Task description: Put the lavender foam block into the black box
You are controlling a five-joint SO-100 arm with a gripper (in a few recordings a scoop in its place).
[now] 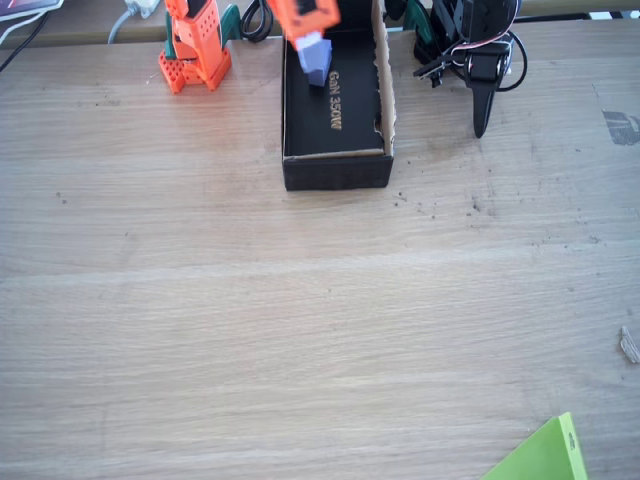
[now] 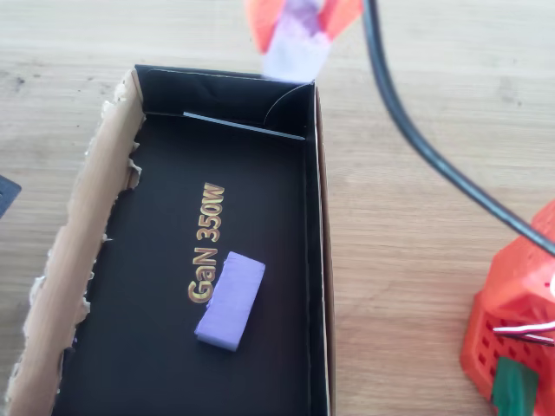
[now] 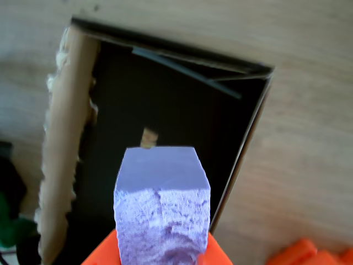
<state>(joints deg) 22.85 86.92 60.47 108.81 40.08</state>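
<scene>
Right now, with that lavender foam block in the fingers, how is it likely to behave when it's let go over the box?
The lavender foam block looks light and squashy, judging by its torn, crumbly face. Its flat sides suggest it would settle rather than roll, probably like the slimmer block lying flat in the black box.

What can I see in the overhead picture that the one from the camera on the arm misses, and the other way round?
Overhead alone: a bright green object on the table. Wrist alone: the jagged, torn face of the lavender foam block held in the orange claw. Both: the box's torn brown edge, its dark floor, the held block and the wooden table.
</scene>
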